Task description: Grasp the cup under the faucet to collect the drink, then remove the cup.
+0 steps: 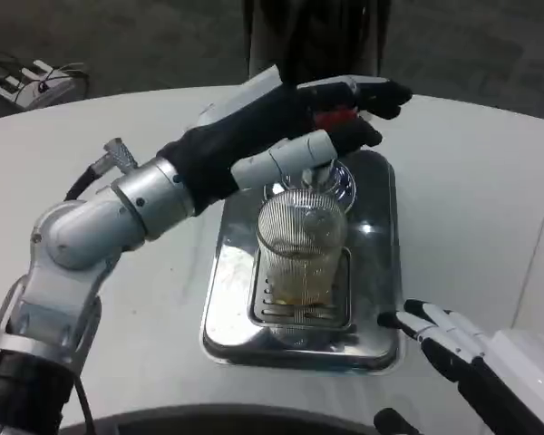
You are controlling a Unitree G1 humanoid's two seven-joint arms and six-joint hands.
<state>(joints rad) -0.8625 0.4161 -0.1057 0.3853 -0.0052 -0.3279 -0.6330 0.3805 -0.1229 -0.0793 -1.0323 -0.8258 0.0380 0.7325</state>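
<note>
The head view looks down at an angle on the steel tray (381, 272). It sits close. The table's far edge lies beyond the tray.

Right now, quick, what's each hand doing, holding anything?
Left hand: up at the faucet above the cup; whether it grips anything cannot be told.
Right hand: open, fingers apart, holding nothing.

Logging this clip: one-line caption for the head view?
Left hand on the faucet above a ribbed cup on the metal tray; right hand open nearby.

White table (490, 190), steel tray (227, 308) on top
</note>
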